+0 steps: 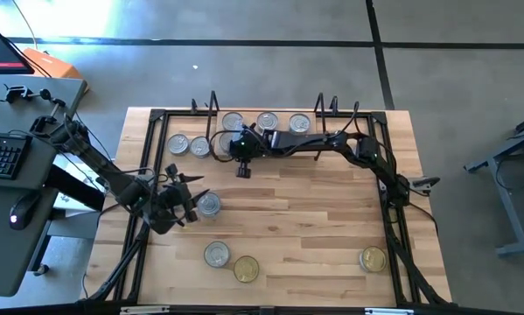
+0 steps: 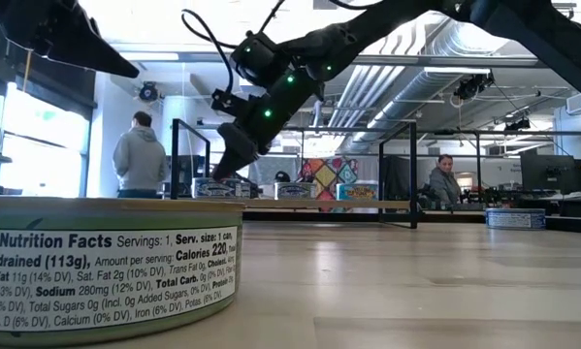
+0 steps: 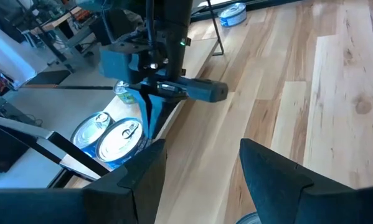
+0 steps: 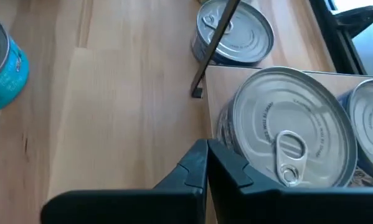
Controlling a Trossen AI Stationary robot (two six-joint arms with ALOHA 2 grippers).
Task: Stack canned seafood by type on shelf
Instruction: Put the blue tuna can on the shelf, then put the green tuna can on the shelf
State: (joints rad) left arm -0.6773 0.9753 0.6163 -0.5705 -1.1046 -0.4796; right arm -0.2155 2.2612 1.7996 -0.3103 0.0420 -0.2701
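Light-wood table top point(image 1: 314, 219) under two dark arms, with round flat tins spread between shelf and open boards.

At twelve o'clock the low light-wood shelf with black wire frames point(image 1: 270, 133) is seen carrying silver-lidded tins point(image 1: 268, 121) in a row; two more silver tins point(image 1: 188, 145) are set at its ten o'clock end. The right gripper point(image 1: 241, 168) is held with fingers pressed together and nothing between them, just beside a silver ring-pull tin point(image 4: 290, 134) at the shelf's front edge. The left gripper point(image 1: 188, 196) is part open at nine o'clock, just beside a blue-sided silver tin point(image 1: 209, 204). A silver tin point(image 1: 216, 254) and a gold-lidded tin point(image 1: 246, 269) are left near six o'clock.
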